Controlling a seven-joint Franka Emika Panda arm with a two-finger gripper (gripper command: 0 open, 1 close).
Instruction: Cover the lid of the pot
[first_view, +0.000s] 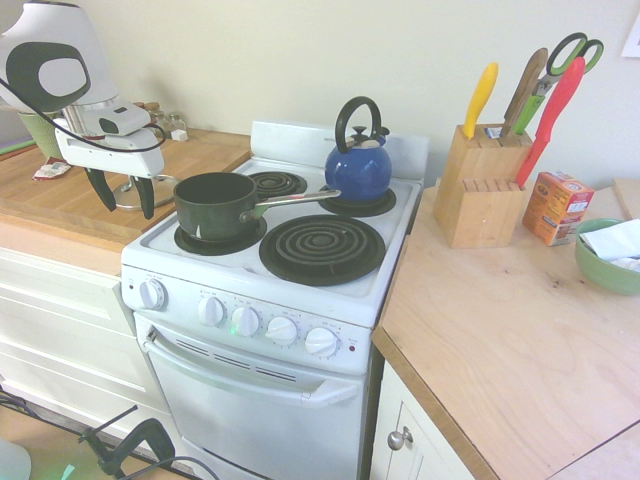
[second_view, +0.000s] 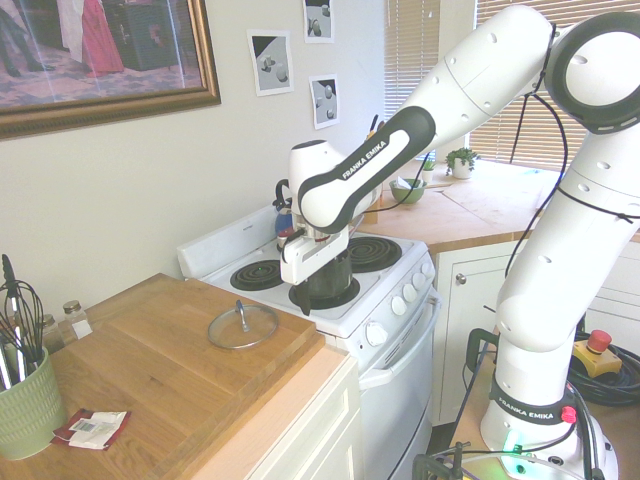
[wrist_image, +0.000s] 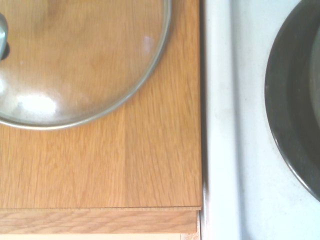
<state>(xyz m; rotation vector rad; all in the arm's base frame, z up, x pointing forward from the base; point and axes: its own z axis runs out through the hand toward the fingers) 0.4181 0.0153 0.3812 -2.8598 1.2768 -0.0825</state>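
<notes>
The glass lid (first_view: 160, 190) (second_view: 243, 325) lies flat on the wooden counter (second_view: 170, 370), knob up, just left of the stove. The wrist view shows its metal rim and clear glass (wrist_image: 75, 60) from directly above. The dark pot (first_view: 215, 205) (second_view: 330, 282) stands open on the stove's front left burner, its silver handle pointing toward the kettle. My gripper (first_view: 123, 192) (second_view: 312, 292) hangs open over the counter's edge, between lid and pot, a little above the lid's height, with nothing between its fingers.
A blue kettle (first_view: 358, 165) sits on the back right burner. To the right of the white stove (first_view: 300, 285) stand a knife block (first_view: 483, 190), an orange box (first_view: 555, 207) and a green bowl (first_view: 608, 262). A utensil pot (second_view: 25, 400) and a packet (second_view: 92, 427) sit on the lid's counter.
</notes>
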